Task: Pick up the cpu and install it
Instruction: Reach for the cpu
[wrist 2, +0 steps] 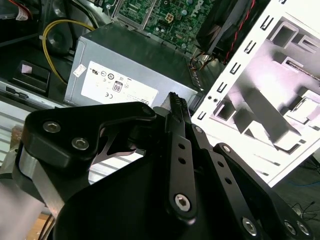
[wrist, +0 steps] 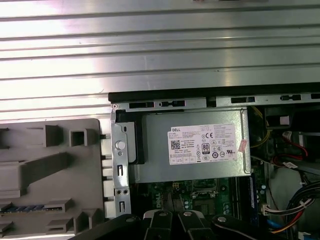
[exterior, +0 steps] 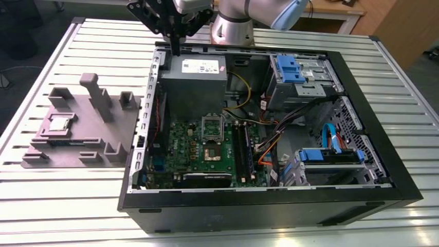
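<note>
The cpu [exterior: 60,123] is seen lying flat on a grey holder tray [exterior: 92,131] at the exterior view's left, well apart from the gripper [exterior: 176,50]. The gripper is poised over the rear edge of the open computer case [exterior: 274,213], its fingers pressed together on nothing, just above the grey power supply [exterior: 195,87]. The case's side wall stands between gripper and cpu.
</note>
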### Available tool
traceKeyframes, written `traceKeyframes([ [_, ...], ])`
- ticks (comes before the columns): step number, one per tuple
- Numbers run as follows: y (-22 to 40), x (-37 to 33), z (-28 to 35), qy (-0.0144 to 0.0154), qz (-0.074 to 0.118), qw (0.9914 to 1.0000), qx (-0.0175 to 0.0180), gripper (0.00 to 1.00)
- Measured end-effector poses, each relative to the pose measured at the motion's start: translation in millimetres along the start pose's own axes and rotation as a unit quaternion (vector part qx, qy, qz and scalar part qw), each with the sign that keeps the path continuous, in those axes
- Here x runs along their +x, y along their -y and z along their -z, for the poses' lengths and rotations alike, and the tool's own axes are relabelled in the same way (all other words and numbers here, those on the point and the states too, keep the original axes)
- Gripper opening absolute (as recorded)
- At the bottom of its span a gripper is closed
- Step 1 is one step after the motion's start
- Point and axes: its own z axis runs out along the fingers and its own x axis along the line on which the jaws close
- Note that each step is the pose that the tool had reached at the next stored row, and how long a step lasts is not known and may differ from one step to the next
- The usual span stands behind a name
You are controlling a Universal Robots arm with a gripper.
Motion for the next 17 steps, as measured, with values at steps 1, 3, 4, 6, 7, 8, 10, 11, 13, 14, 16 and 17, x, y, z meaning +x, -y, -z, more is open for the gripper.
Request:
traceKeyframes([
  [1, 0.0, 0.1, 0.0, 0.0000, 0.000, 1.00000, 0.0000, 0.10],
  [3, 0.0, 0.5, 0.0, 0.0000, 0.000, 1.00000, 0.0000, 0.10],
  [4, 0.0, 0.7, 0.0, 0.0000, 0.000, 1.00000, 0.0000, 0.10],
  [6, 0.1, 1.0, 0.0, 0.0000, 0.000, 1.00000, 0.0000, 0.10],
  [7, 0.1, 1.2, 0.0, 0.0000, 0.000, 1.00000, 0.0000, 0.10],
  [8, 0.1, 1.3, 0.0, 0.0000, 0.000, 1.00000, 0.0000, 0.10],
  [10, 0.1, 1.7, 0.0, 0.0000, 0.000, 1.00000, 0.0000, 0.10],
  [11, 0.1, 1.8, 0.0, 0.0000, 0.000, 1.00000, 0.0000, 0.10],
  [13, 0.2, 2.6, -0.1, 0.0000, 0.000, 1.00000, 0.0000, 0.10],
  [14, 0.2, 2.7, -0.1, 0.0000, 0.000, 1.00000, 0.0000, 0.10],
  [16, 0.3, 3.5, -0.1, 0.0000, 0.000, 1.00000, 0.0000, 0.10],
  [17, 0.3, 3.9, -0.1, 0.0000, 0.000, 1.00000, 0.0000, 0.10],
])
